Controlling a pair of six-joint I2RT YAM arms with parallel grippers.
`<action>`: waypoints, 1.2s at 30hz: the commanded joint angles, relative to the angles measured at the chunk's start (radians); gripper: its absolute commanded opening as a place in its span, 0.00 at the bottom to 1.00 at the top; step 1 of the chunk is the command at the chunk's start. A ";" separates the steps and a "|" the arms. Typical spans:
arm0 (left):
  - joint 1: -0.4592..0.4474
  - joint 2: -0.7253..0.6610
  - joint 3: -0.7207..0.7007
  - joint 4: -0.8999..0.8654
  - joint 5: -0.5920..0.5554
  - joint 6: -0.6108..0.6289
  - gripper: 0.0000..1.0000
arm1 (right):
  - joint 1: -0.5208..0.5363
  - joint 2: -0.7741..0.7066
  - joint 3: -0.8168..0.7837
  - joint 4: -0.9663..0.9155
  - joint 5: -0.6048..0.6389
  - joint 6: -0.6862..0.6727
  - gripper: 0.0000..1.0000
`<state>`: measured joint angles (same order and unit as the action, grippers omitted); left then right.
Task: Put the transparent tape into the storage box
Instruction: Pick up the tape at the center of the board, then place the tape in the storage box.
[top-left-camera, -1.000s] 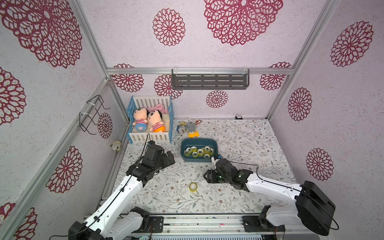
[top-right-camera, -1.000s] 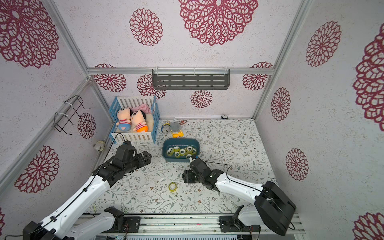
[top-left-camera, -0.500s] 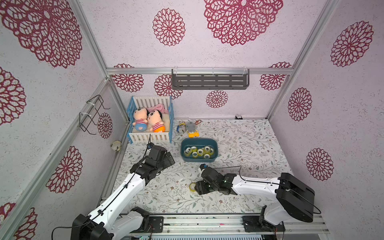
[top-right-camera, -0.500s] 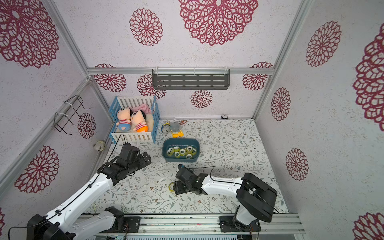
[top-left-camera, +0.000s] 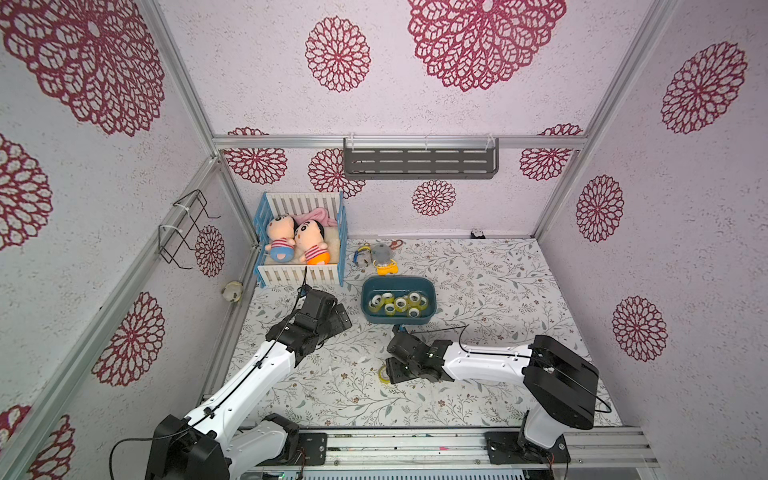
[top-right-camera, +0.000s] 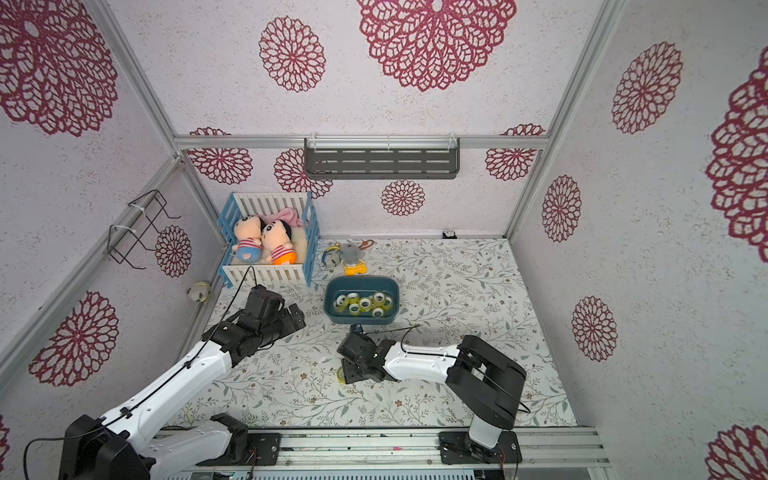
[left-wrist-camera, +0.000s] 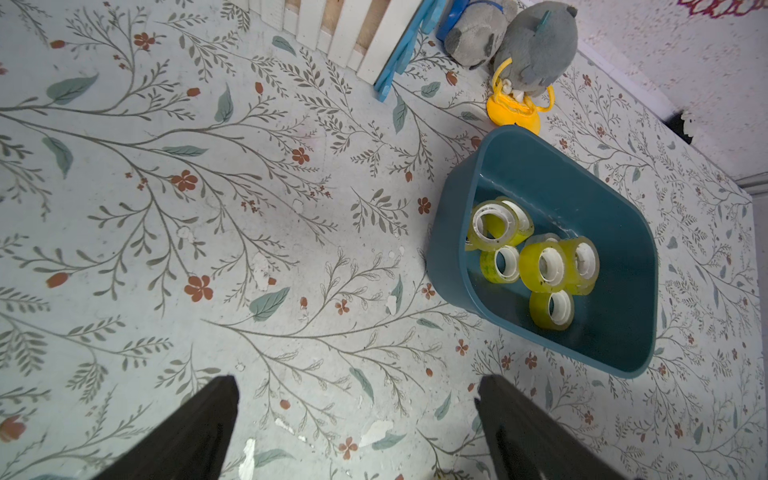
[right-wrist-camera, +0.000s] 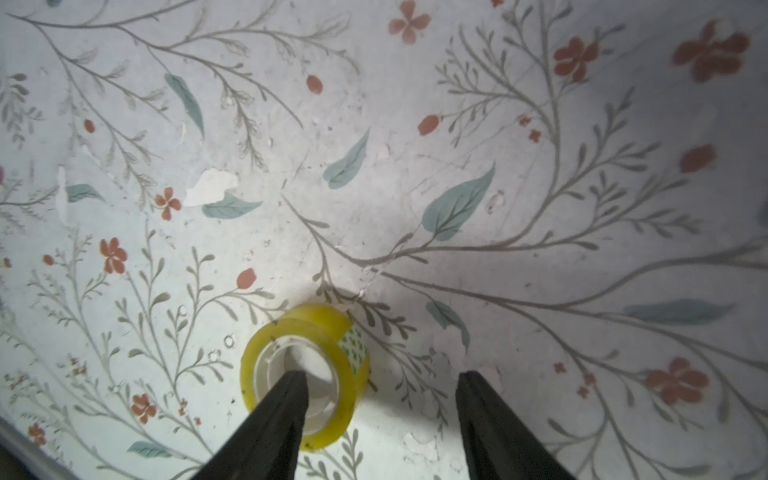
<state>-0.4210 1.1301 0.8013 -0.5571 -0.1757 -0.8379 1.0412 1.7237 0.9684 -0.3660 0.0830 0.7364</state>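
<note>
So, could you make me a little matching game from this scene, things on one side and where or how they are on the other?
Things:
1 loose tape roll
2 storage box
3 dolls
4 left gripper

Place or state:
a in the crib
b open, empty
c holds several tape rolls
d on the table, at the right gripper fingertips

Pairs: 1-d; 2-c; 3-a; 4-b

1. In both top views the right gripper (top-left-camera: 390, 375) hid part of the transparent tape (top-left-camera: 383, 374), in front of the storage box (top-left-camera: 397, 320).
2. Its finger (right-wrist-camera: 278, 424) covered part of the tape's core.
3. Behind the storage box, a dark speck (top-left-camera: 478, 233) was too small to identify.
</note>
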 joint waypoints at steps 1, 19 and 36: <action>-0.007 -0.024 -0.034 0.064 0.048 0.033 0.97 | 0.004 0.066 0.047 -0.074 0.048 0.011 0.61; -0.006 -0.089 -0.047 0.053 -0.004 0.034 0.97 | -0.033 -0.234 -0.015 -0.129 0.241 0.054 0.00; -0.051 0.068 -0.024 0.479 0.174 -0.064 0.97 | -0.504 -0.133 0.233 -0.033 -0.142 -0.236 0.00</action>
<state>-0.4667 1.2144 0.7967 -0.2035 -0.0048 -0.8627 0.5388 1.5646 1.1732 -0.4019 -0.0013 0.5549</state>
